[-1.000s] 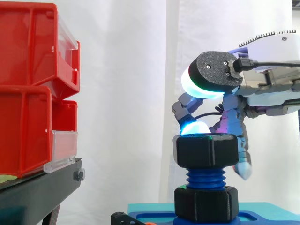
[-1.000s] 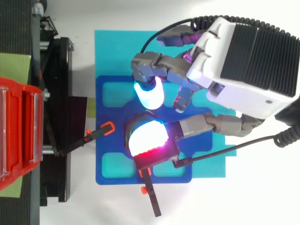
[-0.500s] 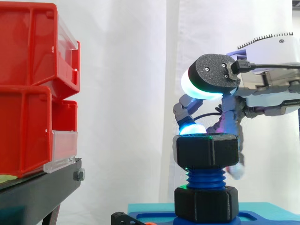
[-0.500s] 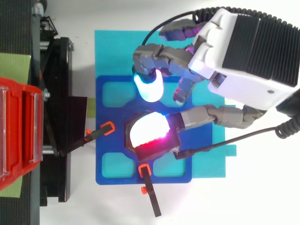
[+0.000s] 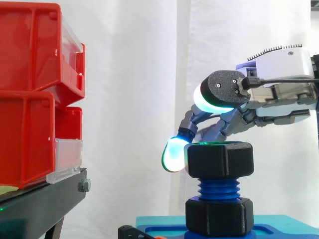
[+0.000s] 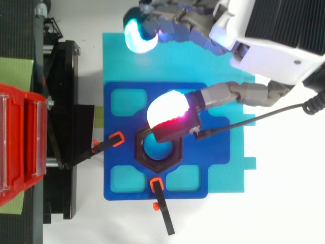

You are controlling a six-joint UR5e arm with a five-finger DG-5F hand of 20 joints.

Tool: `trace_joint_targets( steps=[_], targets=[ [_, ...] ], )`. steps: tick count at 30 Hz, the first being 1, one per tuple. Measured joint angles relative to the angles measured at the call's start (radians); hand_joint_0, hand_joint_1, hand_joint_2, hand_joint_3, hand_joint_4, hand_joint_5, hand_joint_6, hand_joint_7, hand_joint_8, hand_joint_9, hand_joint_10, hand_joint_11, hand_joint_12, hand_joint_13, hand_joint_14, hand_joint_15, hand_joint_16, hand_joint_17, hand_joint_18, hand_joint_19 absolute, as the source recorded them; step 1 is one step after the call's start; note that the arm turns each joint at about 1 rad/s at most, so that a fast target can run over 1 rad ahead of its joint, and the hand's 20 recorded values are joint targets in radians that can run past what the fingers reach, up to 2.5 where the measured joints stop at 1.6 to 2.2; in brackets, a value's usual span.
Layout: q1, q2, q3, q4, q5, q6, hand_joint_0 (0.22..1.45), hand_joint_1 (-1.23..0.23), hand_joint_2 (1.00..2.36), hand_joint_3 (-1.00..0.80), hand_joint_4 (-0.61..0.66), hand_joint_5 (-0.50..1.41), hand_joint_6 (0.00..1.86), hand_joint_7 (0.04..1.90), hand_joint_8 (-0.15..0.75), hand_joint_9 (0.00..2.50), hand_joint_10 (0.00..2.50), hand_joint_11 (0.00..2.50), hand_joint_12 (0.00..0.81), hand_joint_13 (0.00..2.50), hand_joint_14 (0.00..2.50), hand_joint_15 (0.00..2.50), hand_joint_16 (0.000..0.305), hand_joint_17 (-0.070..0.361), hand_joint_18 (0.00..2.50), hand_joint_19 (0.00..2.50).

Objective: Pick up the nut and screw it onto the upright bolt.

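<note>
The nut (image 5: 219, 159) is already on the bolt (image 5: 218, 188), sitting square on top with a few blue threads bare between it and the black collar (image 5: 219, 216) below. So pick-up and starting are done, and by my reading what's left is more turns to run it down. The hand (image 6: 277, 38) has let go, its fingers loose, spread and holding nothing. From above, the cyan fingertip (image 6: 138, 35) is way out at 12 o'clock from the nut, well clear of it, while the thumb pad (image 6: 167, 109) hangs just off the nut's 12 o'clock edge. In the side view that pad rides above the nut without touching it. Compare a second ago: the thumb pad then covered the nut from above and the cyan tip was tucked in close at its far side. Now the whole hand has swung off toward 12 o'clock and the nut's bore is open to the top camera. The nut's height looks unchanged. It looks like a reset for another twist.
</note>
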Motion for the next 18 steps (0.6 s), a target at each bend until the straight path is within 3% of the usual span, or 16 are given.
trace_joint_targets(
  steps=[3,6,18],
  targets=[
    [-0.009,0.000,0.000,0.009,-0.027,-0.022,0.39,-0.14,1.00,-0.50,0.19,-0.16,0.50,0.61,0.276,0.46,0.00,0.00,0.406,0.05,0.00,0.00,0.057,0.128,0.00,0.00],
    [-0.008,0.000,0.000,0.037,-0.047,-0.032,0.39,-0.12,1.00,-0.50,0.19,-0.16,0.50,0.63,0.263,0.39,0.00,0.00,0.404,0.00,0.00,0.00,0.059,0.132,0.00,0.00],
    [0.028,0.000,0.001,0.078,-0.058,-0.021,0.39,-0.13,1.00,-0.50,0.19,-0.14,0.50,0.67,0.263,0.39,0.00,0.00,0.405,0.00,0.00,0.00,0.062,0.139,0.00,0.00]
  ],
)
